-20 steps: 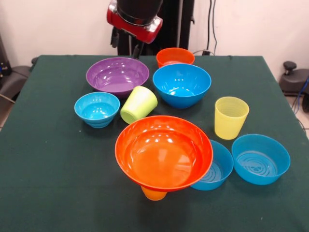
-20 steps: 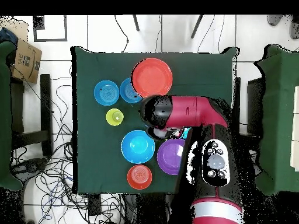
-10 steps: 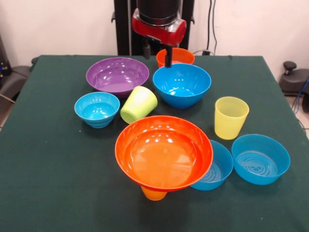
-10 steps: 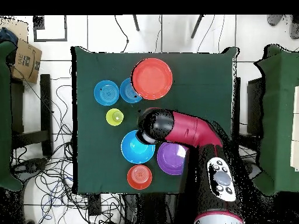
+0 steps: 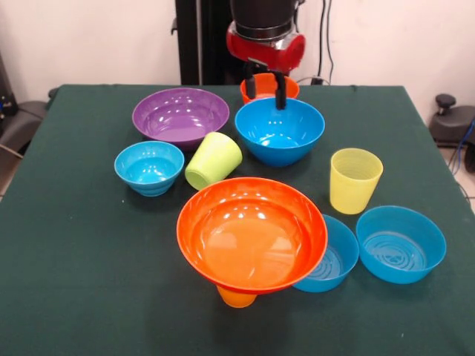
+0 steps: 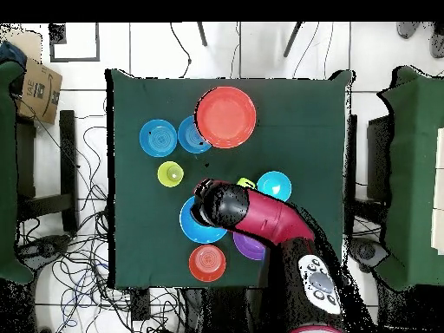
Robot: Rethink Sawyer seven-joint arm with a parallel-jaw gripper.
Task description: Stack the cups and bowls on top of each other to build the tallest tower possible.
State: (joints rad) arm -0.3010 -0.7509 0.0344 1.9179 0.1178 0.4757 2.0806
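Claw (image 5: 266, 89) hanging with fingers apart and empty, tips hovering over the far rim of the large blue bowl (image 5: 280, 130), toward the table's (image 5: 89, 282) far edge in the front view. Not touching the bowl, as far as can be judged; contact hard to rule out from this angle.

Tower (image 5: 251, 236) standing near the table's near edge: only two pieces so far, a large orange bowl (image 5: 251, 231) sitting on an upright orange cup (image 5: 237, 298). Barely begun.

Left to stack, all loose on the cloth:
- large blue bowl, under the claw and probably next;
- small orange bowl (image 5: 269, 86) just behind it at the far edge;
- purple bowl (image 5: 180, 116) toward the far left side;
- small blue bowl (image 5: 149, 167) in front of the purple one;
- green cup (image 5: 214, 159) lying tipped on its side between small blue and large blue bowls;
- yellow ribbed cup (image 5: 355, 179) upright toward the right side;
- two medium blue bowls (image 5: 401, 243) near the near right corner, one (image 5: 335, 256) partly tucked under the orange bowl's rim.

Overhead view: arm (image 6: 260, 218) covering much of the blue and purple bowls; nothing further to be read there.
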